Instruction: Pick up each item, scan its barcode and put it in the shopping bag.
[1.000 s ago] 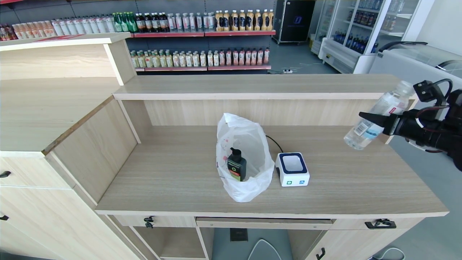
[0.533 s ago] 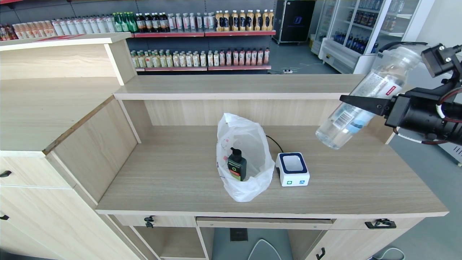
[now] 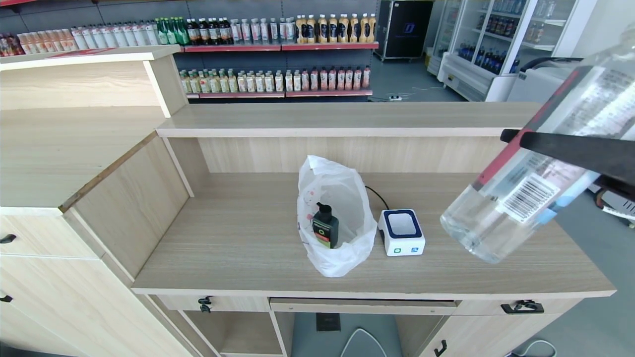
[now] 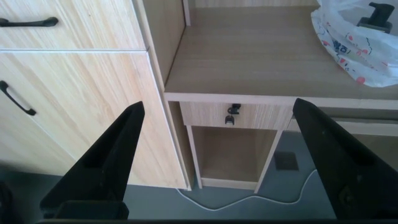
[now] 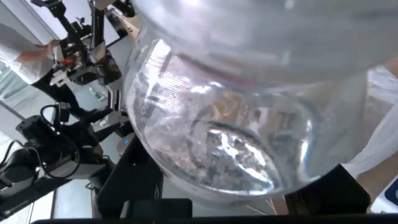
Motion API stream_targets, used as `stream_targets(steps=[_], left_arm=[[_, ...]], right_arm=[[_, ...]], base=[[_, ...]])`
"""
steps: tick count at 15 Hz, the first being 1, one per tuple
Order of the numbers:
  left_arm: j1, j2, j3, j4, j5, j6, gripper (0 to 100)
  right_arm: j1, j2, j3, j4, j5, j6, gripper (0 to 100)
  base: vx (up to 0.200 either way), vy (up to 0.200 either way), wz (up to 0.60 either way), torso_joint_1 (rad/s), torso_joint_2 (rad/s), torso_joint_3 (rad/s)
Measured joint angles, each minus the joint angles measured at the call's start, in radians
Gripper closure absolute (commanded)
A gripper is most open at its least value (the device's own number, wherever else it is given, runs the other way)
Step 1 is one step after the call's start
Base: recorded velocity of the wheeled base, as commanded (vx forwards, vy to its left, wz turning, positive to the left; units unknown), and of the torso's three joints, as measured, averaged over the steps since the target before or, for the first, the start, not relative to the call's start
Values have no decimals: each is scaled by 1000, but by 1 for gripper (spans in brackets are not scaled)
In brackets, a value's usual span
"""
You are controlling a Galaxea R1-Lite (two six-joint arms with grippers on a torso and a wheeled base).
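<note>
A clear water bottle (image 3: 536, 168) hangs tilted, high over the counter's right end and close to the head camera, with its barcode label (image 3: 531, 198) facing the camera. My right gripper (image 3: 540, 148) is shut on it, one black finger (image 3: 570, 148) crossing its front. The bottle's neck end looms in the right wrist view. A white shopping bag (image 3: 342, 198) stands open mid-counter with a dark pump bottle (image 3: 325, 229) inside. To the bag's right sits the white scanner (image 3: 401, 232). My left gripper (image 4: 217, 162) is open, raised in front of the counter's left part; the bag (image 4: 351, 46) is farther off.
The wooden counter (image 3: 248, 248) has a raised ledge (image 3: 347, 119) along its back and a taller cabinet (image 3: 74, 153) on the left. The scanner's cable (image 3: 377, 196) runs behind the bag. Drawers with black handles (image 3: 522, 307) sit under the counter edge.
The right gripper has carried the bottle up and toward the head camera, slightly leftward, so it looms much larger. The bag, pump bottle and scanner have not moved.
</note>
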Motion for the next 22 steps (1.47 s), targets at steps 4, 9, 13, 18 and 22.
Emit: stream_targets(steps=[4, 9, 13, 18, 22], left_arm=[[0, 0, 0, 0, 0, 0, 0], [0, 0, 0, 0, 0, 0, 0], [0, 0, 0, 0, 0, 0, 0], [0, 0, 0, 0, 0, 0, 0], [0, 0, 0, 0, 0, 0, 0]], right_arm=[[115, -82, -21, 126, -4, 27, 100], [174, -89, -67, 139, 1, 28, 100], [221, -97, -84, 193, 1, 27, 100], [256, -109, -90, 201, -2, 25, 100], [262, -116, -90, 201, -2, 22, 100]], base=[[0, 0, 0, 0, 0, 0], [0, 0, 0, 0, 0, 0], [0, 0, 0, 0, 0, 0], [0, 0, 0, 0, 0, 0], [0, 0, 0, 0, 0, 0]])
